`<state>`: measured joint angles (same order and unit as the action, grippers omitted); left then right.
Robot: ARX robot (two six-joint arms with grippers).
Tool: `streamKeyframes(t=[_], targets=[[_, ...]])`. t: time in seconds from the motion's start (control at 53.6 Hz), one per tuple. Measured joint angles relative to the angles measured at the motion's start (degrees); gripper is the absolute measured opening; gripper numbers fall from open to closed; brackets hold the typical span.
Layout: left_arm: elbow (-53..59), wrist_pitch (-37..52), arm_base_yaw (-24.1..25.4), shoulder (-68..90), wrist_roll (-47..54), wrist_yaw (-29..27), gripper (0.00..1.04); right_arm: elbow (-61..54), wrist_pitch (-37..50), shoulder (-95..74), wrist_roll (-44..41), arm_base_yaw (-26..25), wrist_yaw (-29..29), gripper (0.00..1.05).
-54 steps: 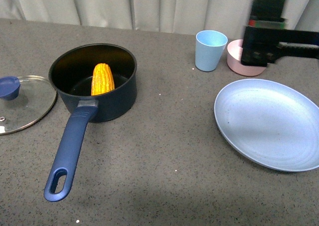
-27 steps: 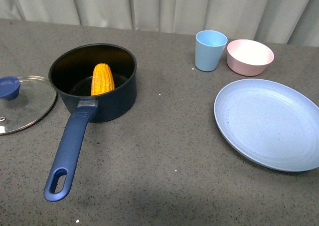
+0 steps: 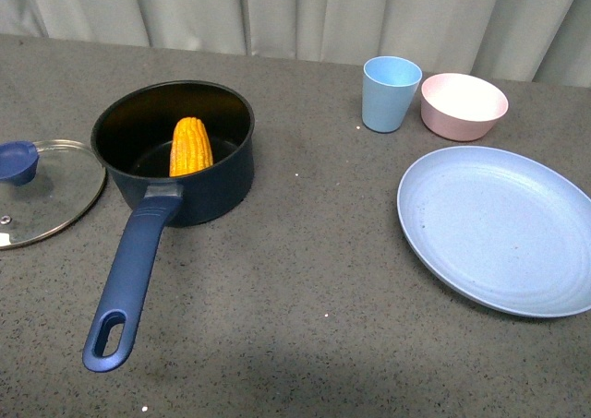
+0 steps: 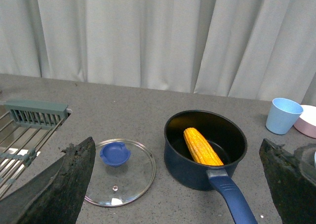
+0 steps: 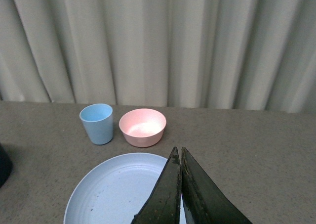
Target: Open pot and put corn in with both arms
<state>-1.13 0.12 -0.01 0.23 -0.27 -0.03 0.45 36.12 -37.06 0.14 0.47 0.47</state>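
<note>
The navy pot [image 3: 175, 155] stands uncovered left of the table's middle, its long handle [image 3: 127, 280] pointing toward me. The yellow corn [image 3: 190, 146] leans inside it, one end up against the wall. The left wrist view shows the pot [image 4: 202, 152] and the corn [image 4: 201, 147] in it. My left gripper [image 4: 173, 169] is open and empty, held back above the table with the pot and lid between its fingers [image 4: 54, 184]. My right gripper [image 5: 178, 152] is shut and empty on the near side of the blue plate. Neither arm shows in the front view.
The glass lid [image 3: 42, 189] with a blue knob lies flat left of the pot. A blue cup [image 3: 391, 92], a pink bowl [image 3: 464, 104] and a big blue plate [image 3: 503, 229] are at the right. A metal rack [image 4: 24, 130] lies left of the lid.
The right arm, which was over the pink bowl a second ago, has left the front view. The pot, corn and lid have not moved.
</note>
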Motion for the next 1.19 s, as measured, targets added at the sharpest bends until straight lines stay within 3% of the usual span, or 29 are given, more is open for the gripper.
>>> streamKeyframes(t=[1.007,1.1,1.193], targets=[[0.0,0.0,0.0,0.0,0.0,0.0,0.98,-0.2,-25.9,27.1,0.0,-0.3,-0.4,0.01],[0.0,0.0,0.0,0.0,0.0,0.0,0.98,-0.1,-34.4,33.5,-0.1,-0.3,-0.5,0.01],[0.0,0.0,0.0,0.0,0.0,0.0,0.98,-0.1,-35.8,36.6,0.0,-0.3,-0.5,0.01]])
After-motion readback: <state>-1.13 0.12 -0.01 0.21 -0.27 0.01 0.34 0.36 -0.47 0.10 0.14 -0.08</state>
